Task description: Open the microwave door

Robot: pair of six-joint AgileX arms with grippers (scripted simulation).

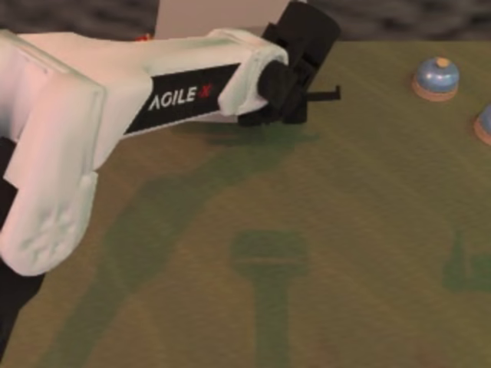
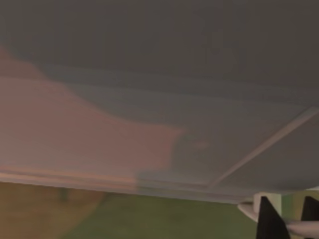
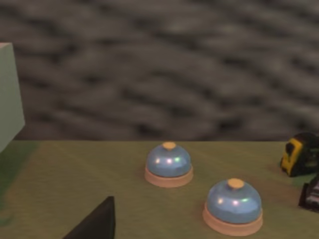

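At the far edge of the table (image 1: 322,230), toward its left, my left gripper (image 1: 326,93) reaches beside the microwave (image 1: 219,15), of which the top view shows only a pale patch behind my arm; the left wrist view is filled by the microwave door (image 2: 209,114), its pale opaque face lit pinkish in part and otherwise in shadow, its lower frame edge close above the table; whether my left jaws are parted or holding anything I cannot tell. I judge the door-swinging step is in hand; the next move likely calls for an arcing pull toward open table. Room lies ahead; two blue bells (image 1: 436,77) sit well apart at right. My right arm is parked, out of the top view.
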